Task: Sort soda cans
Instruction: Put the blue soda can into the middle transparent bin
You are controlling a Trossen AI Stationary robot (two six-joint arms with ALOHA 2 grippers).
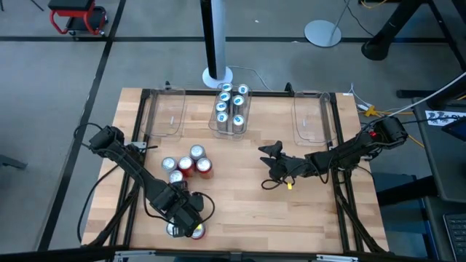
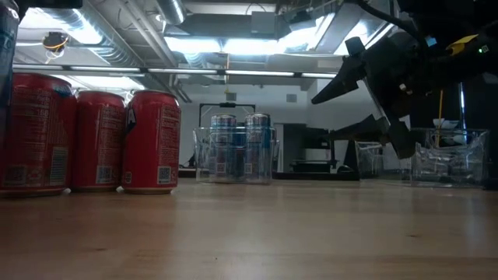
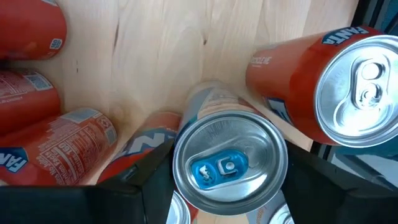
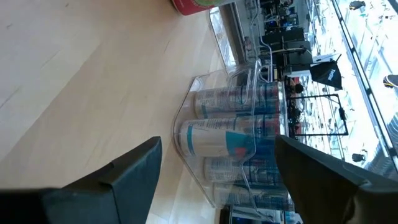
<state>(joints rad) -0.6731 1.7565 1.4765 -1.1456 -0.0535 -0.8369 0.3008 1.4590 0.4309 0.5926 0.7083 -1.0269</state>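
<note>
High view, left gripper (image 1: 183, 218): low over the wooden table (image 1: 240, 211) near its front edge, left of centre, at a small group of cans there; from here I cannot tell how its fingers stand.
High view, right gripper (image 1: 271, 166): over bare wood right of centre, fingers parted, holding nothing.
High view, cans: red aluminium soda cans (image 1: 188, 164) cluster left of centre; blue-and-white cans (image 1: 231, 105) fill the clear plastic middle bin (image 1: 217, 128) at the back edge, between two more clear bins (image 1: 166, 113).
Low view: three red cans stand upright at the left; the right gripper hangs spread above the table.
Left wrist view: dark fingers (image 3: 146, 180) on either side of an upright silver-topped can with a blue tab (image 3: 227, 165); contact unclear. Orange-red cans (image 3: 311, 78) stand close around.
Right wrist view: open fingers frame the bin of blue-and-white cans.
</note>
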